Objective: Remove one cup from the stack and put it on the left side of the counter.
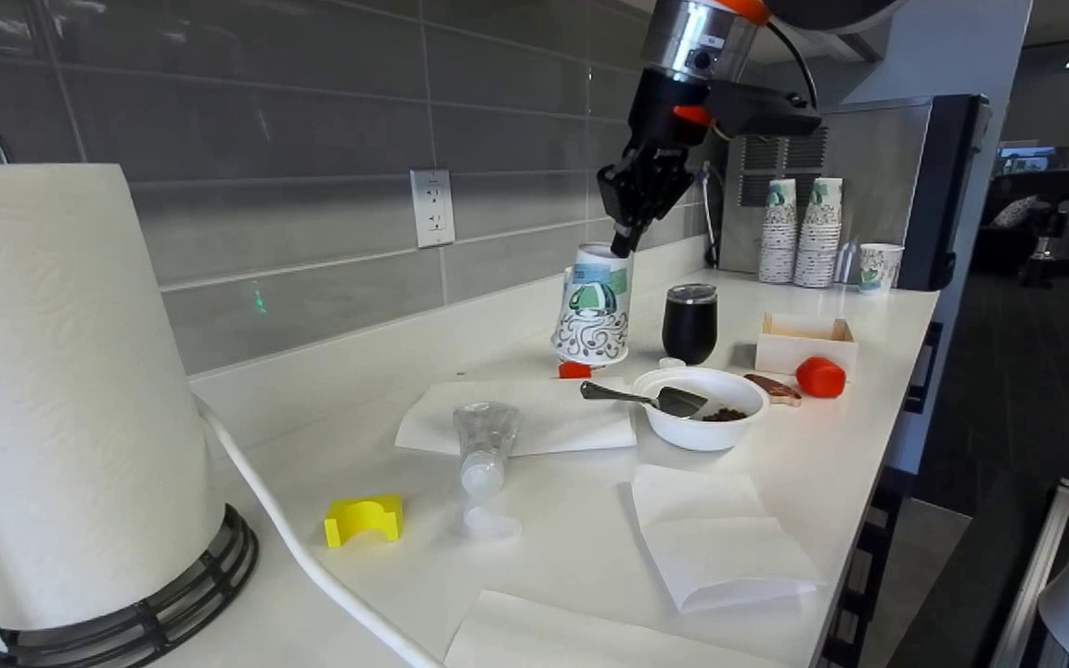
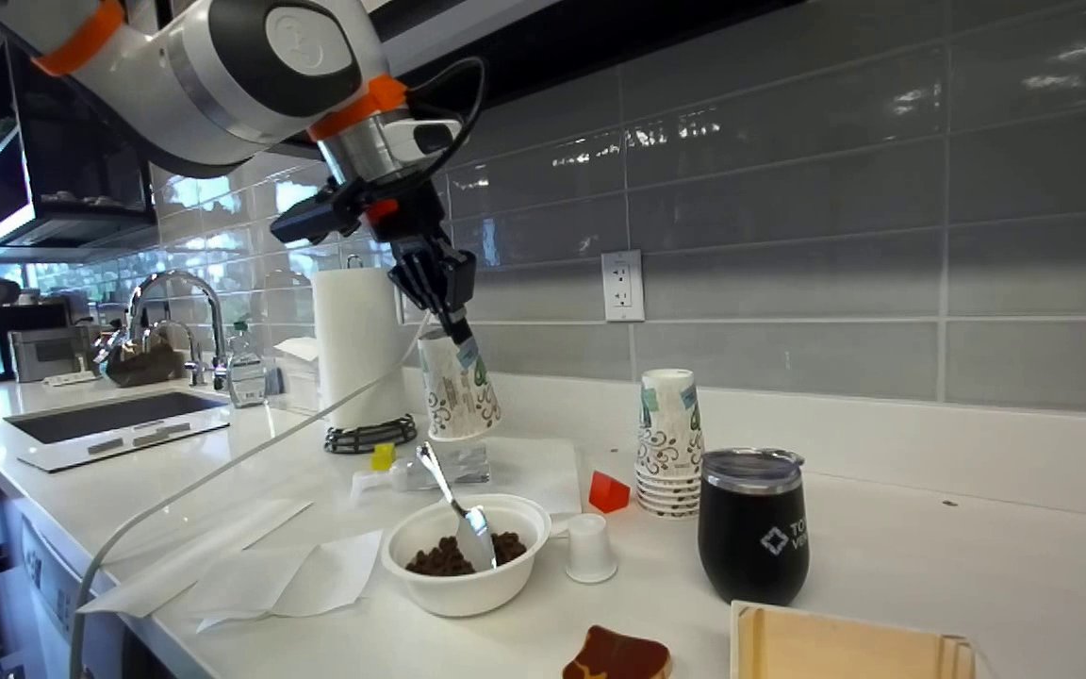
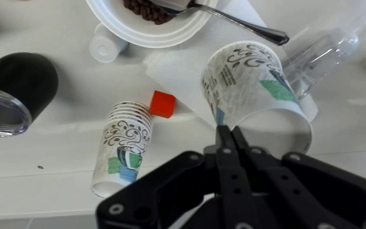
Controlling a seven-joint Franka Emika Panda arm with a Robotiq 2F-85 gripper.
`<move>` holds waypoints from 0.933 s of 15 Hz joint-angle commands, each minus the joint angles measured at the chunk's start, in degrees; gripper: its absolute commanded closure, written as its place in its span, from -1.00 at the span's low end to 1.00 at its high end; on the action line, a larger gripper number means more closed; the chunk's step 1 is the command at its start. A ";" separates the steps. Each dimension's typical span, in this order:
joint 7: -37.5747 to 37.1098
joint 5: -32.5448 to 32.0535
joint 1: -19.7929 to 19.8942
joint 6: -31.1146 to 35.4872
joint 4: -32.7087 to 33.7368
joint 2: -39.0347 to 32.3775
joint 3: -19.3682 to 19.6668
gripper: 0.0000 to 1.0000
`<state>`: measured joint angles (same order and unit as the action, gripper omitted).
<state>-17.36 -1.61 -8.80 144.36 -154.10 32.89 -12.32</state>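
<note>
My gripper (image 3: 229, 127) is shut on the rim at the narrow end of one white paper cup (image 3: 245, 86) with green-teal print. The cup hangs upside down, slightly tilted, wide mouth down, above the counter (image 1: 581, 538). The held cup also shows in both exterior views (image 1: 593, 315) (image 2: 458, 391), below the fingertips (image 2: 460, 332). The stack (image 2: 668, 443) of nested upside-down cups stands on the counter near the tile wall, apart from the held cup. It shows in the wrist view (image 3: 122, 146) to the left of the gripper and is mostly hidden behind the held cup in an exterior view.
A red block (image 2: 609, 492) lies beside the stack. A black mug (image 2: 753, 528), a white bowl (image 2: 468, 599) with a spoon, a small white cup (image 2: 590, 550), a clear bottle (image 1: 485, 436), a yellow block (image 1: 364, 520) and paper sheets (image 1: 720, 538) lie around. A paper towel roll (image 1: 80, 399) stands nearby.
</note>
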 commanded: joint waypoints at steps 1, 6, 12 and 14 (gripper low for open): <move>2.72 0.58 -2.36 2.05 -0.21 0.48 -2.11 0.99; 5.83 0.26 -5.59 1.01 0.56 -0.54 -4.13 0.99; 9.40 0.95 -9.17 0.51 1.07 -3.15 -4.89 0.99; 10.41 1.18 -10.25 0.55 1.31 -4.55 -4.91 0.99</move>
<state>-9.51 -1.62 -17.45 145.66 -154.07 30.59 -17.45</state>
